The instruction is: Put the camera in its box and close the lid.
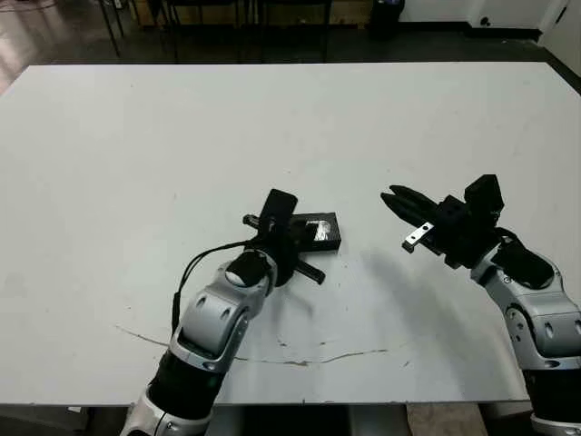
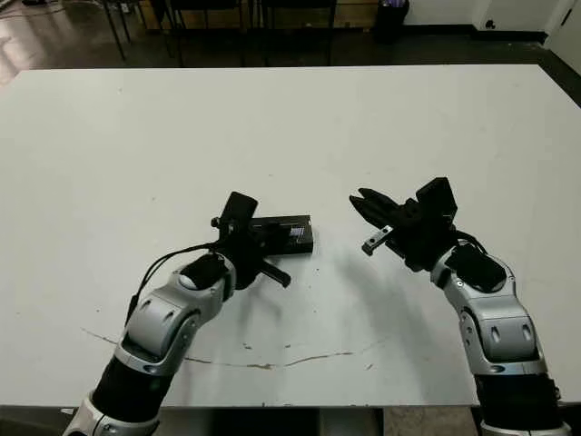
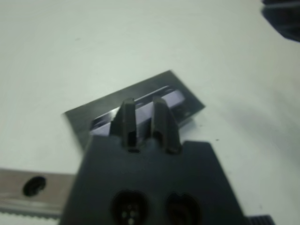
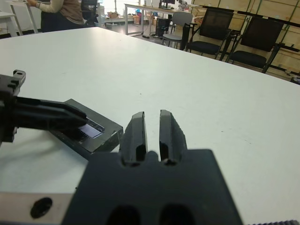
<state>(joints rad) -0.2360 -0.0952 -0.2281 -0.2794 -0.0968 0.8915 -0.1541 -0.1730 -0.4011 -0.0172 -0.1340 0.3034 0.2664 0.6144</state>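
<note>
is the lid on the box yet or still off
On, it seems. One closed black case lies flat on the table, the lid's glossy window facing up, no separate tray or camera in sight. The left gripper rests over it.

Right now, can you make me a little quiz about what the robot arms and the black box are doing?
1. True or false: the right gripper is touching the lid.
2. Which gripper is down on the lid? A: left gripper. B: right gripper.
3. What colour is the table?

Key:
1. False. It hangs apart from the lid, holding nothing.
2. A. Its fingers rest on the lid's glossy window.
3. White.
</note>
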